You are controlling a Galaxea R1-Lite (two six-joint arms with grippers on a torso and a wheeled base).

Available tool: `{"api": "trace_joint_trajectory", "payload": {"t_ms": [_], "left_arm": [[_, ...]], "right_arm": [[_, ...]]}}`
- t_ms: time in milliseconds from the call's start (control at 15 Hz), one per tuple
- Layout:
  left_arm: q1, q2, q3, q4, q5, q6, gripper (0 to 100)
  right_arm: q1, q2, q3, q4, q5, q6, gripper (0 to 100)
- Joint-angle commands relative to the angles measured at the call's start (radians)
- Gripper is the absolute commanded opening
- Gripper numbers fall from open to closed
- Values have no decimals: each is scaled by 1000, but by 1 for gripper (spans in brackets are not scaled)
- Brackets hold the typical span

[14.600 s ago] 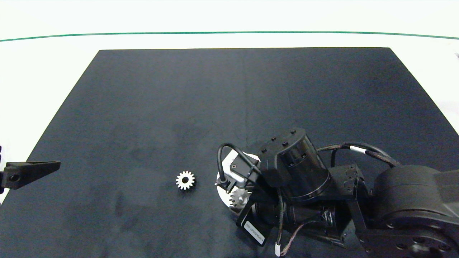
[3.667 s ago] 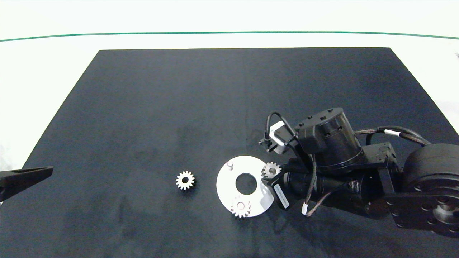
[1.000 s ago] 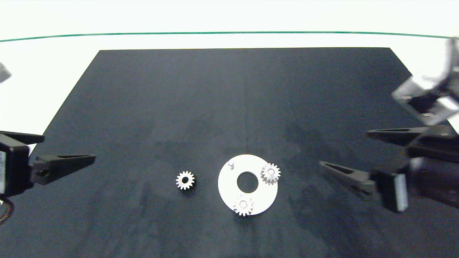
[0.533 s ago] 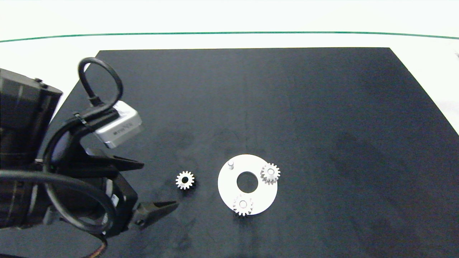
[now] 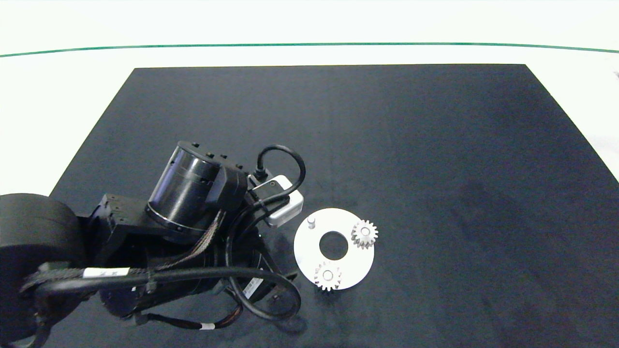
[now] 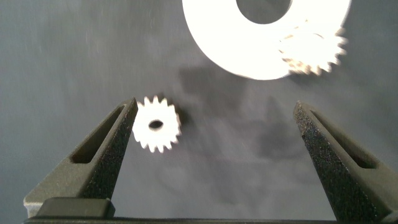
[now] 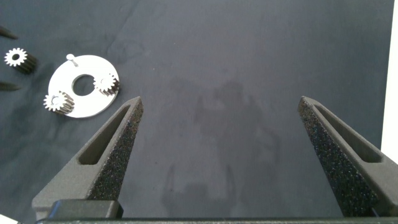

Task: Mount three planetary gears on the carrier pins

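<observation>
Since the frame half a second back, the dark left arm has swung in over the black mat (image 5: 387,145) and now covers the spot where the loose small silver-grey metal gear (image 6: 156,124) lay; the head view no longer shows that gear. The left gripper (image 6: 217,134) hangs right above it with its two grey fingers (image 6: 102,152) spread wide apart and nothing between them yet.

The key thing: the loose gear lies flat on the mat, just beside one finger and far from the other. So I think the gripper should slide sideways to get the gear in the middle before it shuts.

The flat white round disc (image 5: 302,251) sits just beside the gripper. Two more gears (image 5: 364,234) (image 5: 328,276) already sit on their pins. One short light-grey pin (image 5: 311,222) is bare, on the side nearest the left arm.

The right gripper (image 7: 221,134) is pulled back, well apart from the disc, with its fingers wide apart and empty. Nothing blocks the way.
</observation>
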Motion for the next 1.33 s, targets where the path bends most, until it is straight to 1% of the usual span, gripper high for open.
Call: {"api": "trace_joint_trajectory", "payload": {"t_ms": [67, 133, 200, 267, 333, 467, 600, 667, 733, 800, 867, 1000, 1333], "left_arm": [[38, 80, -25, -9, 2, 28, 100], [61, 91, -36, -9, 2, 39, 100], [70, 97, -42, -9, 2, 40, 100], [99, 106, -49, -6, 2, 59, 100], [113, 108, -49, -6, 1, 70, 100], [136, 106, -51, -5, 1, 74, 99], [150, 105, -49, 12, -1, 74, 96], [151, 100, -52, 31, -1, 74, 93], [151, 93, -55, 57, -15, 73, 92], [151, 82, -68, 94, -50, 65, 90], [151, 74, -86, 134, -71, 56, 87], [153, 74, -111, 152, -74, 36, 84], [151, 88, -112, 150, -74, 33, 74]], "right_arm": [[0, 3, -1, 1, -2, -2, 100], [0, 3, 1, 1, -2, -3, 100], [0, 3, 1, 1, -2, -2, 100], [0, 0, 1, 1, -2, -3, 100], [0, 0, 1, 1, -2, -3, 100], [0, 0, 2, 1, -1, -3, 100], [0, 0, 5, 0, -1, -5, 100], [0, 0, 7, 0, -1, -10, 100], [0, 0, 8, 0, 1, -13, 100], [0, 0, 8, 0, 1, -13, 100], [0, 0, 10, 0, 1, -13, 100], [0, 0, 13, 0, 1, -13, 100], [0, -2, 16, 0, 1, -13, 100]]}}
